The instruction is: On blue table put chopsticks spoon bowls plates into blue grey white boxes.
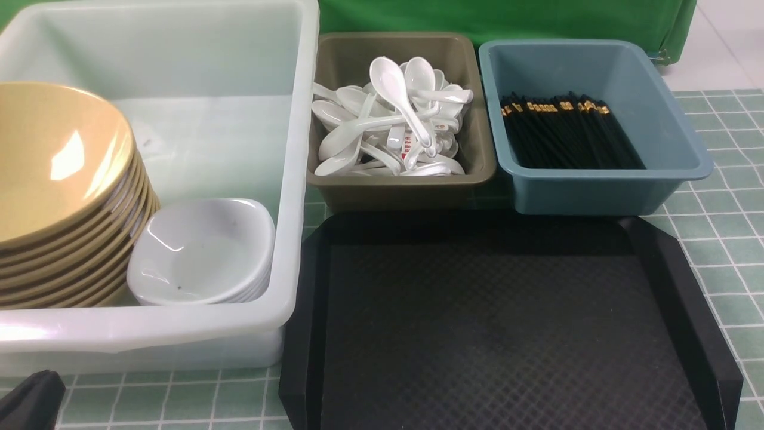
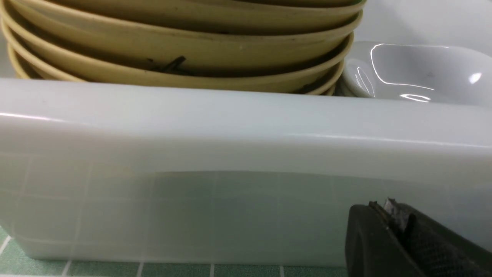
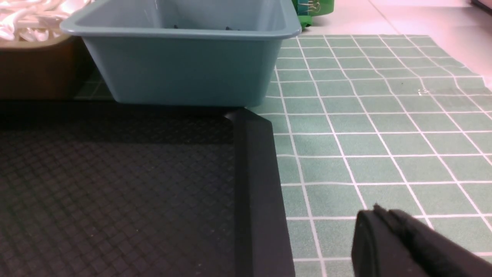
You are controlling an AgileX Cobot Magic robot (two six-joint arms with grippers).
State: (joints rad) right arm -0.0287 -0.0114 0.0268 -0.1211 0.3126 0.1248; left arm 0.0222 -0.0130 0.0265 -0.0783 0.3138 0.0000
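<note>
Out front, your bowls (image 1: 59, 191) and plates (image 1: 203, 251) sat stacked in the white box (image 1: 286, 179), spoons (image 1: 394, 119) in the grey box (image 1: 406, 185), chopsticks (image 1: 567, 131) lengthwise in the blue box (image 1: 597, 191); black tray (image 1: 507, 322) bare. Left wrist: left claw (image 2: 392, 231) pinched shut, empty, just outside the white box. Right wrist: right claw (image 3: 396, 238) shut, empty, low over the gridded green bench (image 3: 384, 134), blue box ahead.

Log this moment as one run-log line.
tan bowls and white plates: in white box | spoons: grey box | chopsticks: blue box | black tray: bare
</note>
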